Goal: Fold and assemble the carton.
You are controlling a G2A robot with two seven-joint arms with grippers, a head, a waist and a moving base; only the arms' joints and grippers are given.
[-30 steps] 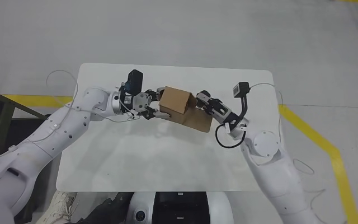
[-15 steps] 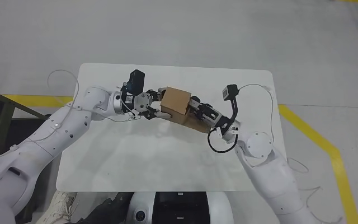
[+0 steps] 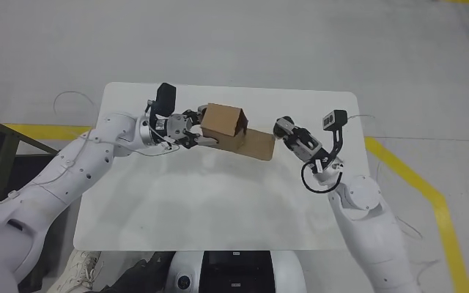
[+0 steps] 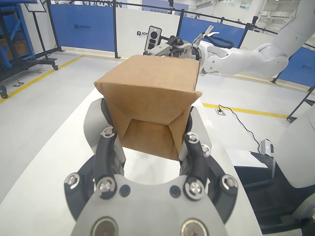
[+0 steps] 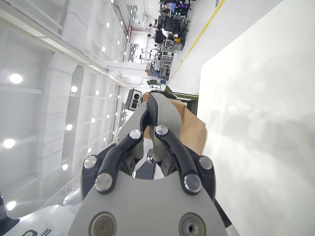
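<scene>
A brown carton [image 3: 222, 121] is held well above the white table [image 3: 146, 205], with one long flap [image 3: 256, 144] sloping down toward the right. My left gripper [image 3: 195, 131] holds its left end. In the left wrist view the fingers [image 4: 108, 114] press both side walls of the carton [image 4: 150, 87], whose near end is open with flaps folded inward. My right gripper [image 3: 281, 127] is shut with nothing between its fingers, just off the flap's right edge. In the right wrist view the gripper [image 5: 150, 98] has the carton [image 5: 194, 126] behind it.
The table's far edge [image 3: 234, 88] lies close behind the carton. The near half of the table [image 3: 205, 212] is bare. A dark frame [image 3: 15, 139] stands on the floor off the table's left side.
My right gripper has drawn back to the right, off the carton. The left gripper has shifted the carton toward the far side.
</scene>
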